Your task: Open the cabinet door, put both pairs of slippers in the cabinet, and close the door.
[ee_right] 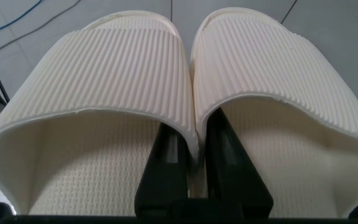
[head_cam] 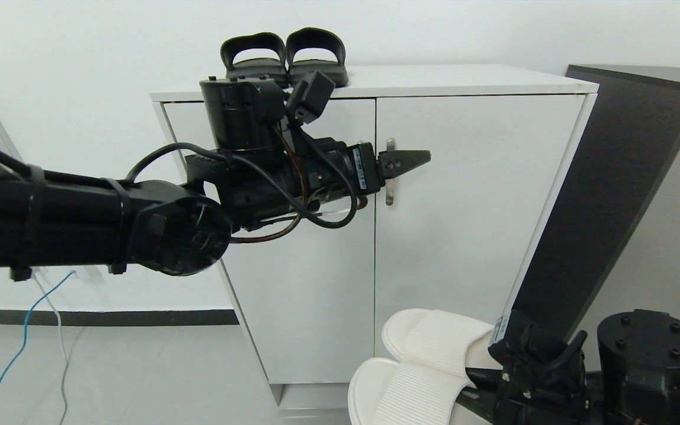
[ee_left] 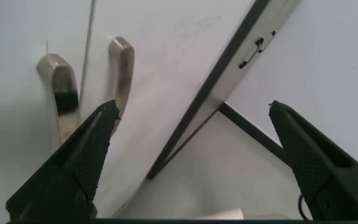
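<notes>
Pinching cream slippers by adjoining walls, right gripper.

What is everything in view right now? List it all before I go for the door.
cabinet: one, white, straight ahead, both doors shut
door handles: two, metal, side by side at the seam between the doors
black slippers: one pair, black, on the cabinet top, toward its left end
white slippers: one pair, cream-white, held low in front of the right door
side unit: one, dark grey, right of the cabinet
cables: two, blue and grey, down the wall to the floor on the left
left pincer: one, black, open, at handle height by the handles
right pincer: one, black, shut on the white slippers, clamping their inner walls together
</notes>
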### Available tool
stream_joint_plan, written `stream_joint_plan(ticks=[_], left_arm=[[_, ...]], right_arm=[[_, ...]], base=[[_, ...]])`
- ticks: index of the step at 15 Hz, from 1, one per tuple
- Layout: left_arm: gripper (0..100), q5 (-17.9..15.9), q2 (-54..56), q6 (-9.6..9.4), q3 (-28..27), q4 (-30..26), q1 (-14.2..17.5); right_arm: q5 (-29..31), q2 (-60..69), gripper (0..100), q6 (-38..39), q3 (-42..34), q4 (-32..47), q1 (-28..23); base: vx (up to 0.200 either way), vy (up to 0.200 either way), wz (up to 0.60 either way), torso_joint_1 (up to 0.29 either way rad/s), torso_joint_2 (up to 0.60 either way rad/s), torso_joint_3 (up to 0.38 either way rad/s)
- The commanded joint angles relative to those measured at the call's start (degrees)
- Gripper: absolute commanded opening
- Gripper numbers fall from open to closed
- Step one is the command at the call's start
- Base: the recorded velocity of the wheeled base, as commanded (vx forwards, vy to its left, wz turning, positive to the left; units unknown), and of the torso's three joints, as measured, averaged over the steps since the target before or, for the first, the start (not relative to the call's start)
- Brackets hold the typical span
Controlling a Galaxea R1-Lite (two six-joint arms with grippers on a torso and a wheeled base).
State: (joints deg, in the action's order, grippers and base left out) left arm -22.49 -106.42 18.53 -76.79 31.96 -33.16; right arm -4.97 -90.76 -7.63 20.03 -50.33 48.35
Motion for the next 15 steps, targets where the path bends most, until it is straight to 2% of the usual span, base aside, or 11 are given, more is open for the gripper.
stream_joint_plan(ticks=[1, 5, 9, 10, 15], left_arm=[[100, 0.17, -1.95, -0.07, -1.61, 0.03, 0.02], [100, 0.26, -4.58, -0.07, -5.21, -0.06, -0.15], [100, 0.08, -5.11, -0.07, -6.27, -1.29, -0.24], [0, 0.17, -5.20, -0.07, -6.18, -1.20, -0.24], [0, 0.08, -3.79, -0.07, -3.90, -1.11, -0.24]], right_arm=[[-0.04, 0.06, 0, -0.02, -0.08, -0.03, -0.01], [-0.04, -0.12, 0, -1.86, -0.87, -0.03, -0.01], [-0.04, -0.12, 0, -1.95, -0.96, -0.03, -0.01], [-0.04, -0.12, 0, -1.95, -1.13, -0.03, -0.01], [-0.12, -0.21, 0, -2.04, -1.48, -0.03, 0.08]], base=[[0.000, 0.000, 0.00, 0.000, 0.00, 0.000], [0.000, 0.000, 0.00, 0.000, 0.00, 0.000], [0.000, 0.000, 0.00, 0.000, 0.00, 0.000], [0.000, 0.000, 0.00, 0.000, 0.00, 0.000], [0.000, 0.000, 0.00, 0.000, 0.00, 0.000]])
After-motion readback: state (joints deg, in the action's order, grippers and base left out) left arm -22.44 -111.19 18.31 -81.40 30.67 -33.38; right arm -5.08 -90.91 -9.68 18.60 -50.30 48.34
